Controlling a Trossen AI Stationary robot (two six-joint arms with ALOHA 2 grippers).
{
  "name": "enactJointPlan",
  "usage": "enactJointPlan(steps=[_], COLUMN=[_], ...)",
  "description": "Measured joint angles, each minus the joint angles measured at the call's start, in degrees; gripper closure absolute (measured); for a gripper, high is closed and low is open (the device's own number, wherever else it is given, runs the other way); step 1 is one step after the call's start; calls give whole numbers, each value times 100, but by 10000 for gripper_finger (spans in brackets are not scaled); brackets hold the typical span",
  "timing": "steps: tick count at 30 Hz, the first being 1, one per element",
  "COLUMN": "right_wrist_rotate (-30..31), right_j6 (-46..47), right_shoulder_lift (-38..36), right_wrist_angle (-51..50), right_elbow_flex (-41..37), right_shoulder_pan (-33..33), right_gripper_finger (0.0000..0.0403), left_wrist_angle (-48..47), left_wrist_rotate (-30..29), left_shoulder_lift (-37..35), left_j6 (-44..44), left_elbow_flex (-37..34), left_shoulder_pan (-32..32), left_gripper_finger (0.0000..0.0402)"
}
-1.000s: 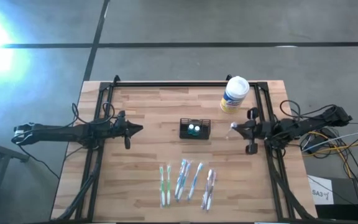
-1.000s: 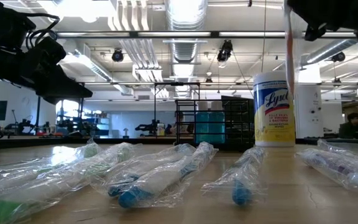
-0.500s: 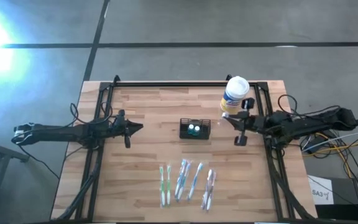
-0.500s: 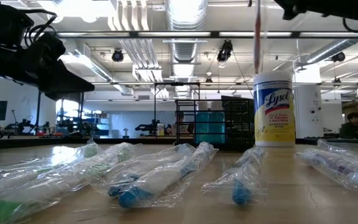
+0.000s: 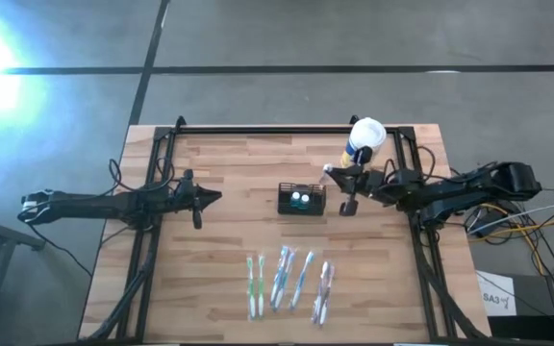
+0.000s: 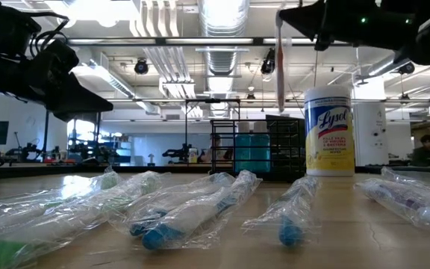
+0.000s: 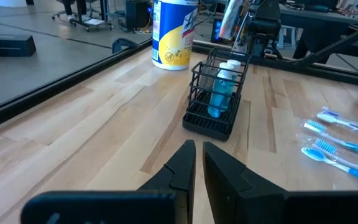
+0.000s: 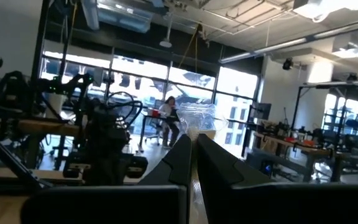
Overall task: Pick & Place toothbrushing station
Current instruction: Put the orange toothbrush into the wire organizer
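The toothbrushing station, a black wire caddy [image 5: 301, 200] [image 7: 216, 93] with two blue bottles in it, stands on the middle of the wooden table. Just to its right my right gripper [image 5: 339, 177] [image 8: 194, 148] hovers, shut on a wrapped toothbrush [image 6: 281, 63] [image 7: 231, 20] that hangs down from it. My left gripper [image 5: 214, 199] [image 7: 199, 158] waits shut at the table's left, pointing at the caddy, with nothing between its fingers. Several more wrapped toothbrushes [image 5: 287, 282] lie flat near the front edge. My right gripper pinches the wrapped toothbrush between its two fingers near its upper end [image 6: 281, 10]; clear wrapper [image 8: 197, 119] sticks out past the fingertips. The fingers come about level from the table's right and lie across the brush. The brush hangs nearly upright, clear of the table.
A white canister with a yellow label [image 5: 363, 146] [image 6: 329, 131] stands at the far right, close behind my right gripper. A black frame [image 5: 287, 130] runs along the table's far and side edges. Bare wood lies between the caddy and the toothbrushes.
My right gripper has moved toward the table's left and a little toward the far edge, up to the caddy's right side. It stays shut on the toothbrush, which still hangs upright below it.
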Motion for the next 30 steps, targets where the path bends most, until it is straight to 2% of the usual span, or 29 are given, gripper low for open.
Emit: enactJointPlan(steps=[9,15,22,30], right_wrist_rotate=[72,389,536,534], right_j6=[157,328,397,592], right_shoulder_lift=[452,723,1141,1575], right_wrist_angle=[55,60,896,1035], right_elbow_flex=[-4,-155,-489,-555], right_shoulder_pan=[-2,2,18,16], right_gripper_finger=[390,390,390,390], left_wrist_angle=[-8,-14,-21,-15], left_wrist_rotate=[9,17,17,17], left_shoulder_lift=[-1,-2,-2,-2], left_j6=[6,-55,-104,-114], left_elbow_flex=[0,0,0,0], left_shoulder_pan=[-2,-2,-2,-2], left_gripper_finger=[367,367,367,367])
